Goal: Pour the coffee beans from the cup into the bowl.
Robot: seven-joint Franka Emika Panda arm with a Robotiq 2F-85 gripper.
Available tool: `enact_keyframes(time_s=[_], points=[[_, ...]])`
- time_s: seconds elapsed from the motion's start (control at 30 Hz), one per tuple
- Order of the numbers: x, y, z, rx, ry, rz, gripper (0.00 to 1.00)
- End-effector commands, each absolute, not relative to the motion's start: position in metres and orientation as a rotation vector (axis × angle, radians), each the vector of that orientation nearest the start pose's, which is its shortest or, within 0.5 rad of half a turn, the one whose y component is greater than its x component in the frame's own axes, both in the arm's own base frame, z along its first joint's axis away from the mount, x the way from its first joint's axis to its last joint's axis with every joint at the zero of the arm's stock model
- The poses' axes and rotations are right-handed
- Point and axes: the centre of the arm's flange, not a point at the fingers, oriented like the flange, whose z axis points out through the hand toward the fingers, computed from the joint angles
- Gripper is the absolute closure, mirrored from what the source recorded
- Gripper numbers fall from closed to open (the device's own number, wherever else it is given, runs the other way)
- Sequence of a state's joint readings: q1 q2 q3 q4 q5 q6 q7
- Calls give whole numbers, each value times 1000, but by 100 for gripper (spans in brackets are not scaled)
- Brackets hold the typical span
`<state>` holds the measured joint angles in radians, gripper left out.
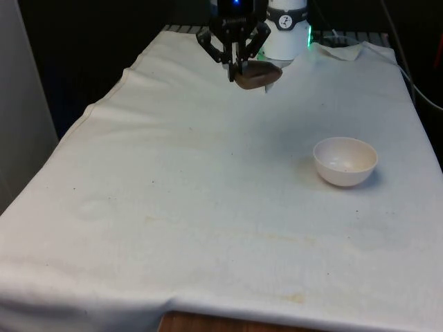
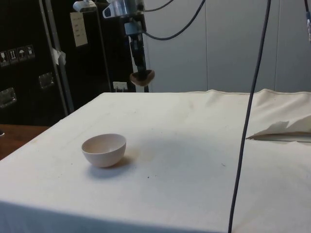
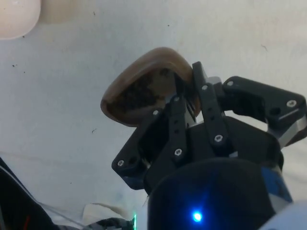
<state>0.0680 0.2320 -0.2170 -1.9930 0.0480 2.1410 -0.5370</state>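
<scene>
My gripper [image 1: 236, 68] hangs high over the far end of the table, shut on the rim of a small brown cup [image 1: 257, 75]. The cup [image 2: 142, 77] is in the air, well above the cloth. In the wrist view the cup [image 3: 139, 88] holds dark coffee beans, and the fingers [image 3: 188, 100] pinch its wall. A white bowl [image 1: 345, 161] rests on the cloth towards the front view's right, nearer the camera than the gripper. The bowl [image 2: 104, 150] looks empty, and its edge [image 3: 17, 17] shows in the wrist view.
A white cloth [image 1: 194, 200] covers the table, with a crumpled fold [image 2: 282, 128] at the robot's end. A dark cable [image 2: 248, 116] hangs across the side view. Dark cabinets [image 2: 34, 58] stand beyond the table's side.
</scene>
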Motion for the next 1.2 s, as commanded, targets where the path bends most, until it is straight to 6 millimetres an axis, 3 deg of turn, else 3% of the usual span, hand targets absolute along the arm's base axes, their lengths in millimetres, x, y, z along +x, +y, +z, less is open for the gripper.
enact_keyframes(time_s=[0.0,1.17], points=[[581,-81,342,-3087,-550,121,100],[591,-76,341,-3171,-263,131,100]])
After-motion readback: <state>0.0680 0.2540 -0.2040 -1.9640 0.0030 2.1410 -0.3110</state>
